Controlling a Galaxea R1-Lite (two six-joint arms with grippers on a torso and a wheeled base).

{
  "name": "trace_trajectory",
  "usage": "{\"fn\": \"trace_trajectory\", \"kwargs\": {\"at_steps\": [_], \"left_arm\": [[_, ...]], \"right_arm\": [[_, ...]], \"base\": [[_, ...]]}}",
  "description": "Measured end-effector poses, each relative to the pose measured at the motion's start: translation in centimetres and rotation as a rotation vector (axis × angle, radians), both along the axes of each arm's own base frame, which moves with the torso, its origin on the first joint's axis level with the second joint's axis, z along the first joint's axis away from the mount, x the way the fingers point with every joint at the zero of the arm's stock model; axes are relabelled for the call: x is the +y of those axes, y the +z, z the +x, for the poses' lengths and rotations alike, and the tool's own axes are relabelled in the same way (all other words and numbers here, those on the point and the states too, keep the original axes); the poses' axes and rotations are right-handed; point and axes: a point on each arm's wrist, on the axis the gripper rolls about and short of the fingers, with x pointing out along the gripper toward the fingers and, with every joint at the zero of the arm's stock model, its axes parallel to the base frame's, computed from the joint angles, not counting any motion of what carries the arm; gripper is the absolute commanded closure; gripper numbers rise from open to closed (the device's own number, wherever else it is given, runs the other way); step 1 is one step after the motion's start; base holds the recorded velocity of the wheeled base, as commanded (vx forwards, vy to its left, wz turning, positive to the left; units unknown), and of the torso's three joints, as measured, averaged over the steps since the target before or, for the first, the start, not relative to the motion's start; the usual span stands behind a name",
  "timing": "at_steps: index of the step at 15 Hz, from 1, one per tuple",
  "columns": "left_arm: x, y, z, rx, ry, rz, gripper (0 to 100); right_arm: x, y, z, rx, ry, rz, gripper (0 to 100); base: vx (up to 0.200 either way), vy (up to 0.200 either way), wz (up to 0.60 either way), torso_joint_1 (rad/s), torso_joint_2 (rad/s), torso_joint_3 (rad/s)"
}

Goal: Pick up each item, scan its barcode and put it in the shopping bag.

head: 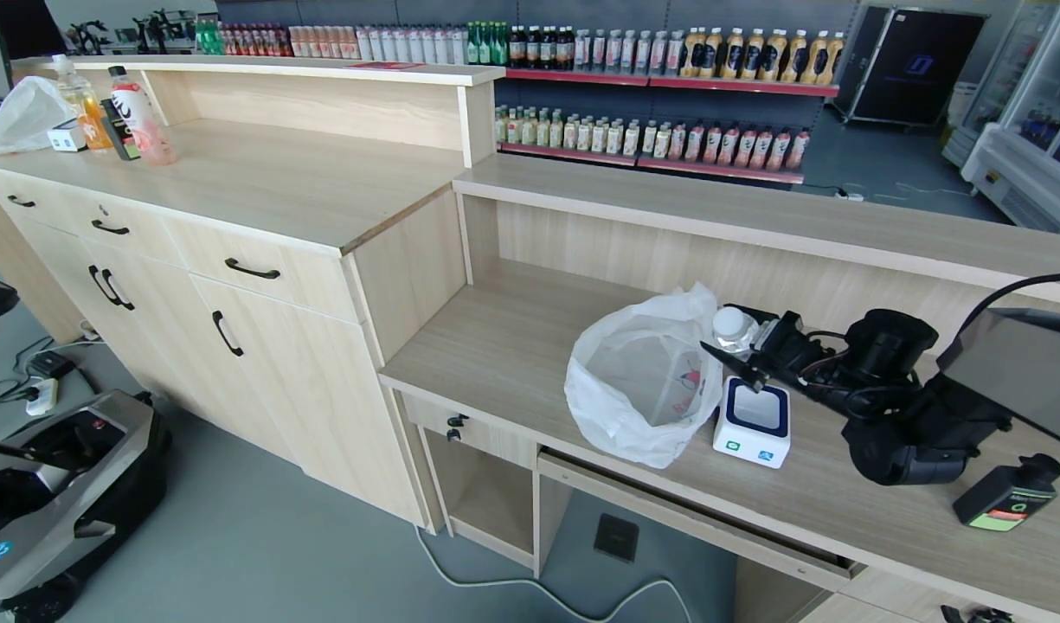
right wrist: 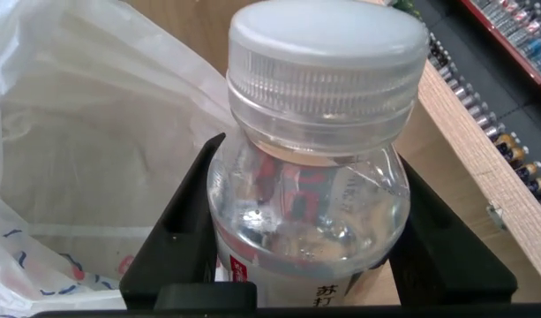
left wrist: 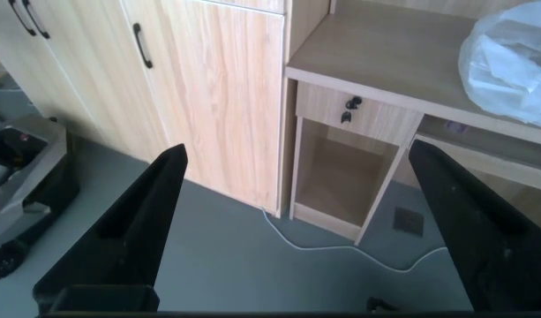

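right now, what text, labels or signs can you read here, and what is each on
Nothing reads clearly enough to quote.
Clear plastic bottle with a white cap, in the right gripper: dark label characters, cut off at the picture's edge.
White plastic shopping bag: red and blue print, blurred.
White cube scanner: two small icons, too small.
Black bottle on the desk: green and red label, too small.
Shelf bottles: labels too small.
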Motion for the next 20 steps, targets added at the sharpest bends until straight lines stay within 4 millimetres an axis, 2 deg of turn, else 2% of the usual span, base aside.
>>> {"fn": "trace_trajectory", "kwargs": {"at_steps": [8, 10, 12, 16, 20], "left_arm": [[0.0, 0.0, 0.0, 0.0, 0.0, 0.0, 0], [0.0, 0.0, 0.0, 0.0, 0.001, 0.0, 0], [0.0, 0.0, 0.0, 0.0, 0.001, 0.0, 0], [0.0, 0.0, 0.0, 0.0, 0.0, 0.0, 0], [0.0, 0.0, 0.0, 0.0, 0.0, 0.0, 0]], "right_arm": [[-0.5, 0.0, -0.6, 0.018, -0.012, 0.0, 100], [-0.6, 0.8, -0.6, -0.006, -0.025, 0.001, 100], [-1.0, 2.4, -0.9, -0.038, -0.12, 0.019, 100], [-2.5, 5.8, -3.2, -0.004, -0.411, 0.181, 100], [-4.3, 6.9, -6.9, 0.076, -0.536, 0.194, 100]], "base": [[0.0, 0.0, 0.0, 0.0, 0.0, 0.0], [0.0, 0.0, 0.0, 0.0, 0.0, 0.0], [0.0, 0.0, 0.0, 0.0, 0.0, 0.0], [0.0, 0.0, 0.0, 0.0, 0.0, 0.0], [0.0, 0.0, 0.0, 0.0, 0.0, 0.0]]}}
